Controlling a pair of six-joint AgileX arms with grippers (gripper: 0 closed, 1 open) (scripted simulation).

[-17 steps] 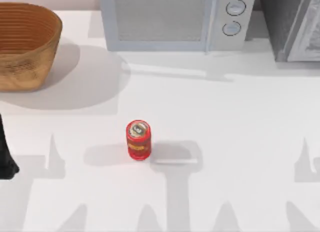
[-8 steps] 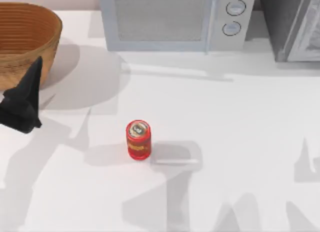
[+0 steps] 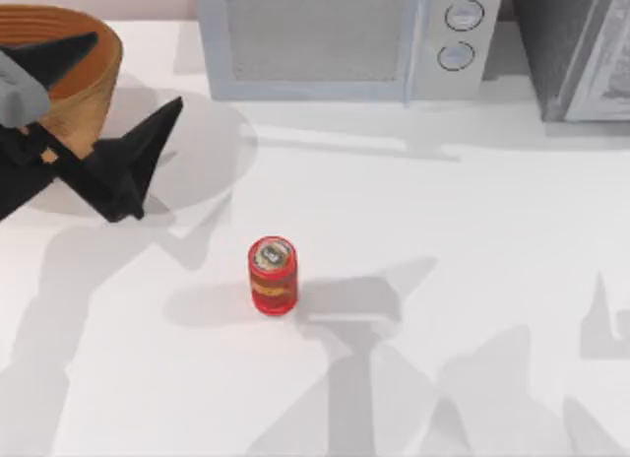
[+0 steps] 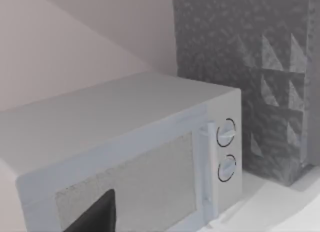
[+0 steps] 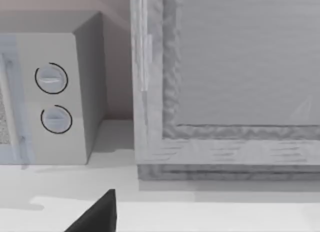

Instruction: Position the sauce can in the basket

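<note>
The sauce can [image 3: 273, 275], red with a yellow band and a silvery top, stands upright on the white table, left of centre. The tan woven basket [image 3: 98, 83] sits at the far left back, partly covered by my left arm. My left gripper [image 3: 138, 73] hovers over the basket's right side with its two black fingers spread open and nothing between them. It is well up and to the left of the can. A black part of my right gripper [image 5: 95, 217] shows in the right wrist view, facing the back of the table.
A white microwave [image 3: 335, 43] stands along the back edge behind the can. A grey cabinet [image 3: 581, 53] is at the back right. Open white tabletop lies between the can and the basket.
My left arm has risen from the table's left edge and swung back and rightward over the basket's side. The can has stayed put.
</note>
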